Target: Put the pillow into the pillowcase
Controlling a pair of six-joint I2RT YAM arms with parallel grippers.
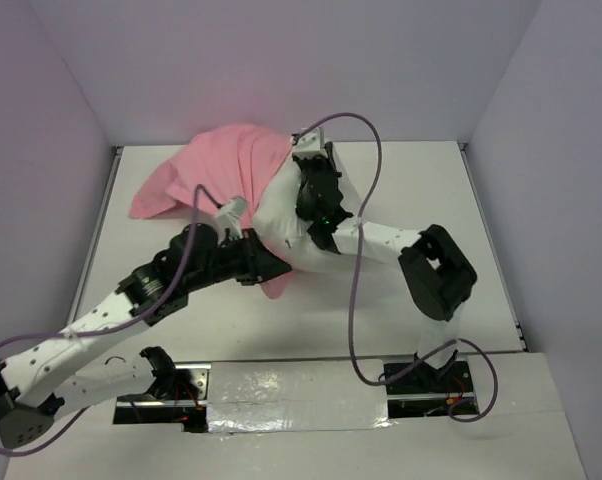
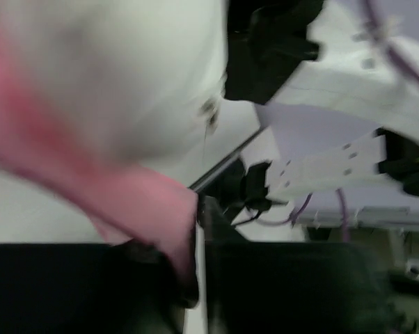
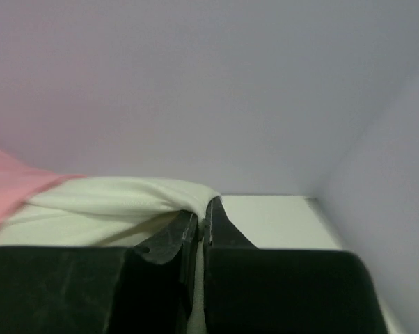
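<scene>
The white pillow [image 1: 281,215] is held up above mid-table, its left part inside the pink pillowcase [image 1: 216,165], which bunches toward the back left. My left gripper [image 1: 274,272] is starting to open on a lower edge of the pillowcase [image 2: 150,202] at the pillow's near side; the white pillow [image 2: 126,69] fills the upper left of that wrist view. My right gripper [image 1: 311,165] is shut on the pillow's far right edge, pinching a fold of white fabric [image 3: 126,202] between its fingers [image 3: 220,219]. A strip of pink pillowcase [image 3: 8,184] shows at the left of the right wrist view.
The table [image 1: 421,190] is white and is enclosed by pale walls at the back and both sides. The right arm's elbow [image 1: 436,270] stands on the right side. Purple cables [image 1: 366,180] loop over the pillow and toward the arm bases.
</scene>
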